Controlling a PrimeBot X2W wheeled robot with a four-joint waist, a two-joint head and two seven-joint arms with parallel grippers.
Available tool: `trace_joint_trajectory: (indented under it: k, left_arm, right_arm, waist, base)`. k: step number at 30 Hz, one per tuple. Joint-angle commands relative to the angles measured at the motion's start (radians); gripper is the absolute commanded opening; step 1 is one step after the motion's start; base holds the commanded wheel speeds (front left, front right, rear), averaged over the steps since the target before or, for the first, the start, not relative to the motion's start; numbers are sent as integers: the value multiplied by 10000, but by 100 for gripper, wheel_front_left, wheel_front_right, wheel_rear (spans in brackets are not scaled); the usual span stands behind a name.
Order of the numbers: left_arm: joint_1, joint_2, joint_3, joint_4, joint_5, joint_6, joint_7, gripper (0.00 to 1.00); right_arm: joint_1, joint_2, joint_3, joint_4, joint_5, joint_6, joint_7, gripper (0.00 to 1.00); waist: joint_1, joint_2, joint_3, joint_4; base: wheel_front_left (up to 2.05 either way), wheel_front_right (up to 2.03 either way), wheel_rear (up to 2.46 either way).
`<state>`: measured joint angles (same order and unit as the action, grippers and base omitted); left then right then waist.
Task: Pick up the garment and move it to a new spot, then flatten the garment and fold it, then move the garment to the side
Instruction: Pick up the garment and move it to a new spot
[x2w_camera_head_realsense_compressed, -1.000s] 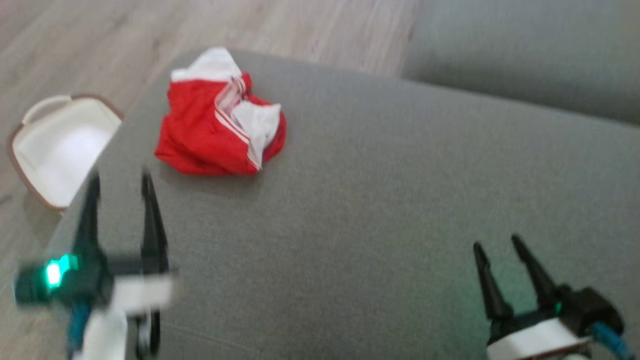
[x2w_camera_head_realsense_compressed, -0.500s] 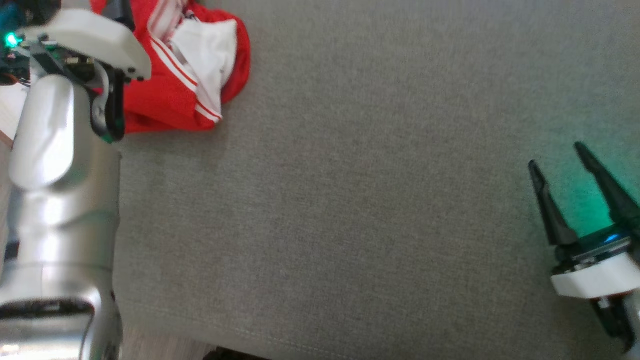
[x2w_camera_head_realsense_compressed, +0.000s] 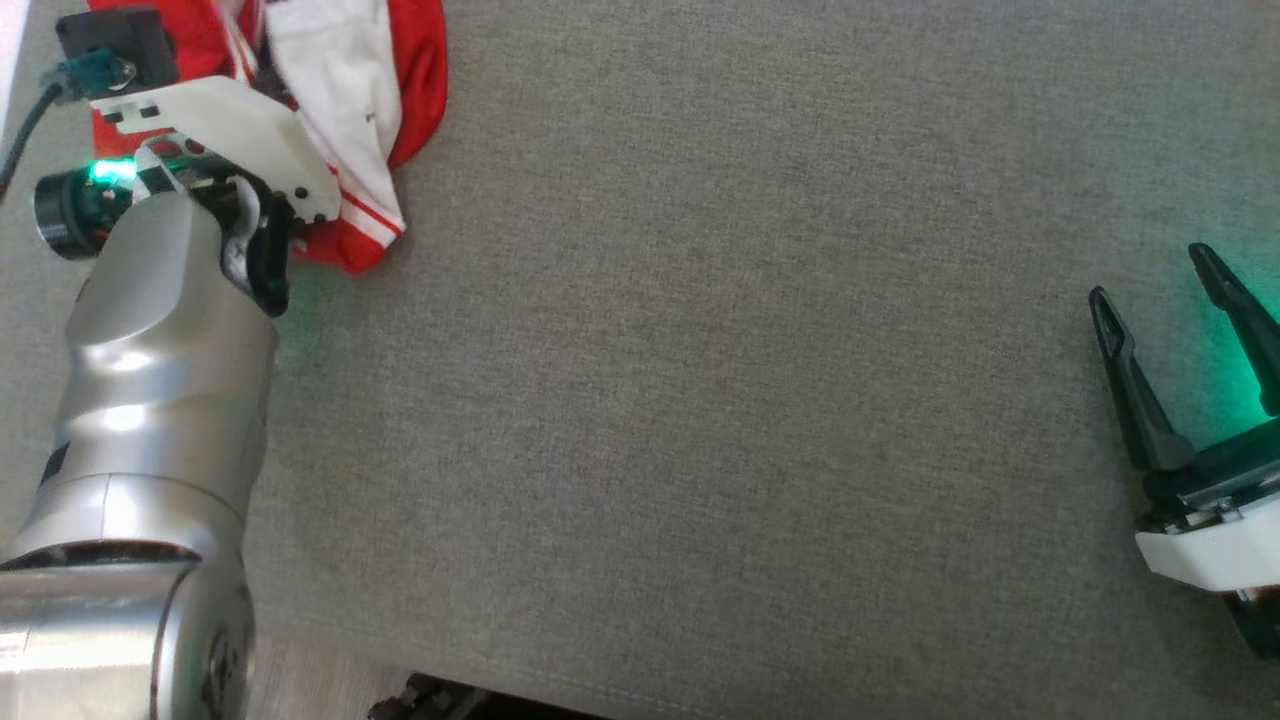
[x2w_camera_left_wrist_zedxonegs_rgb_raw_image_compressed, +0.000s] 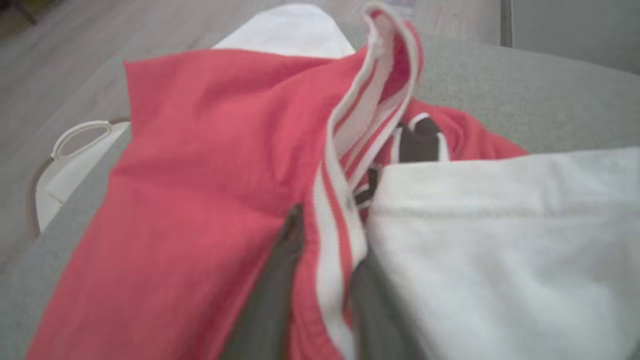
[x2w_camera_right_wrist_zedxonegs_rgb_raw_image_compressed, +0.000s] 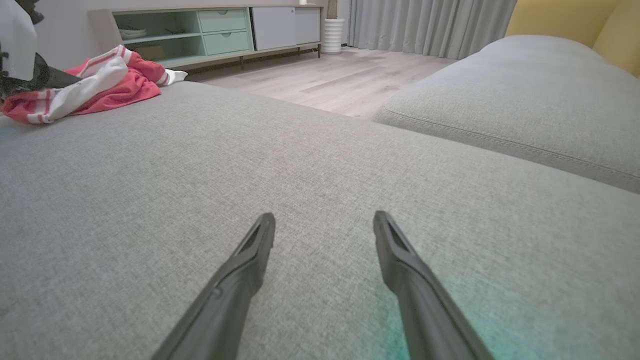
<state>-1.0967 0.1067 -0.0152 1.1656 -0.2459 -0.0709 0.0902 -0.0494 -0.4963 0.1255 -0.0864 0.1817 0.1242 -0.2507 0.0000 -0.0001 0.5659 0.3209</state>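
The garment (x2w_camera_head_realsense_compressed: 340, 60), crumpled red cloth with white panels and striped trim, lies at the far left of the grey sofa cushion (x2w_camera_head_realsense_compressed: 700, 400). My left arm (x2w_camera_head_realsense_compressed: 170, 300) reaches up to it, and the wrist covers the fingers in the head view. In the left wrist view my left gripper (x2w_camera_left_wrist_zedxonegs_rgb_raw_image_compressed: 330, 235) has its two dark fingers drawn close on a striped fold of the garment (x2w_camera_left_wrist_zedxonegs_rgb_raw_image_compressed: 200, 175). My right gripper (x2w_camera_head_realsense_compressed: 1150, 272) hovers open over bare cushion at the right, far from the cloth. Its fingers (x2w_camera_right_wrist_zedxonegs_rgb_raw_image_compressed: 250, 260) stand wide apart with nothing between them, and the garment (x2w_camera_right_wrist_zedxonegs_rgb_raw_image_compressed: 100, 80) lies far off to the left.
A white basket (x2w_camera_left_wrist_zedxonegs_rgb_raw_image_compressed: 65, 165) sits on the wooden floor beyond the cushion's left edge. A second grey cushion (x2w_camera_right_wrist_zedxonegs_rgb_raw_image_compressed: 525, 100) lies to the right across a gap. The cushion's front edge (x2w_camera_head_realsense_compressed: 600, 690) runs along the bottom. A low cabinet (x2w_camera_right_wrist_zedxonegs_rgb_raw_image_compressed: 200, 35) stands far back.
The head camera has tipped down and shifted. My left arm has reached forward to the garment and its fingers have closed on a striped fold. The right gripper has stayed open.
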Motion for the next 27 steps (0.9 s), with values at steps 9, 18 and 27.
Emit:
trace_joint_trajectory:
  k: [9, 18, 27]
  left_arm:
    - [-853, 1264, -648, -170, 668, -328, -2639, 0]
    - [-1363, 1265, -1677, -1046, 1039, -566, -3218, 0]
    - [-1118, 953, -3692, -2976, -343, -595, -2788, 0]
  right_arm:
    - [-132, 641, 1060, 756, -11, 65, -93, 100]
    - [-211, 1993, 1545, 1318, 182, 65, -108, 100]
    - [-149, 3163, 1775, 1634, 512, 65, -109, 100]
  waist:
    - [0, 1, -1904, -453]
    - [0, 1, -3913, -1544]
    - [0, 1, -5323, -3249]
  base:
    - [0, 0, 0]
    - [0, 0, 0]
    - [0, 0, 0]
